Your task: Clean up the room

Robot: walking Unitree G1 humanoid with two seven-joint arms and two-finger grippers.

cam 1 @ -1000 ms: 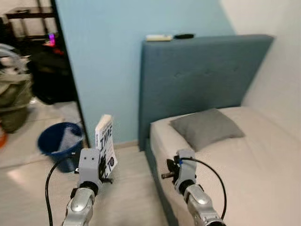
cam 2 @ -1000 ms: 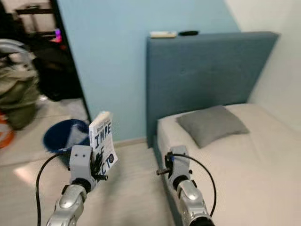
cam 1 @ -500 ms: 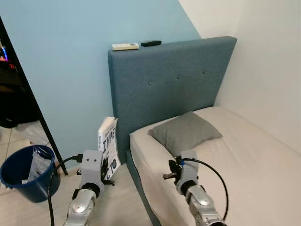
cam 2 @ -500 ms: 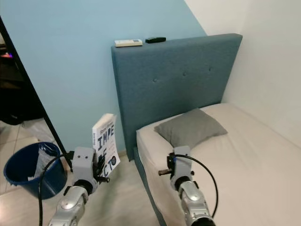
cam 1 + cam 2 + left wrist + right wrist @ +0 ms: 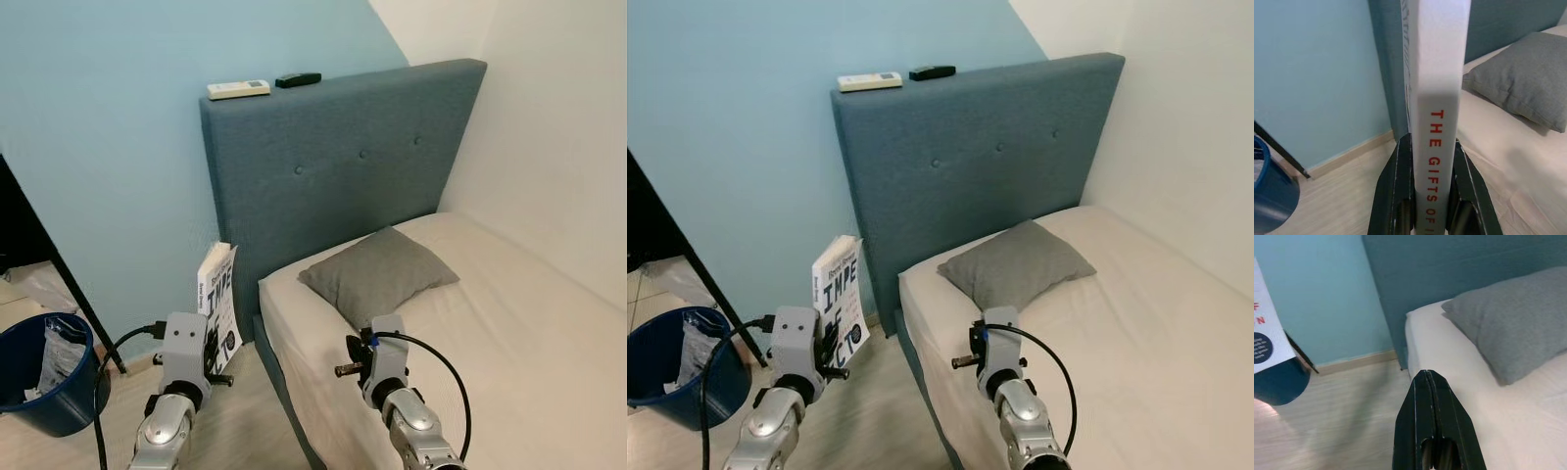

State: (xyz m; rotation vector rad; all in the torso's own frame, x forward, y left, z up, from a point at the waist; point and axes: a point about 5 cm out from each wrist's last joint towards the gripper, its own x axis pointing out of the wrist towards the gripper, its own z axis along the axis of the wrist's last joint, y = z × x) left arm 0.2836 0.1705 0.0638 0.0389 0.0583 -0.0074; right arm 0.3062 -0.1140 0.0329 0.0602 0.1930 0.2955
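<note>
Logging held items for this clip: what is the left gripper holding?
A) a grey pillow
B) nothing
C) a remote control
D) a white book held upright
D: the left gripper has its black fingers clamped on either side of a white book standing upright, red lettering running along the spine.

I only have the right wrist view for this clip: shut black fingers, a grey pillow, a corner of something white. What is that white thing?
Observer: A white book, held upright by the left gripper, its fingers clamped on the spine.
Operator: Anything on the headboard?
Observer: A white remote and a black remote lie on top of the headboard.
Operator: That dark blue shape by the floor?
Observer: A blue bin with crumpled rubbish inside, standing on the floor to the robot's left.
</note>
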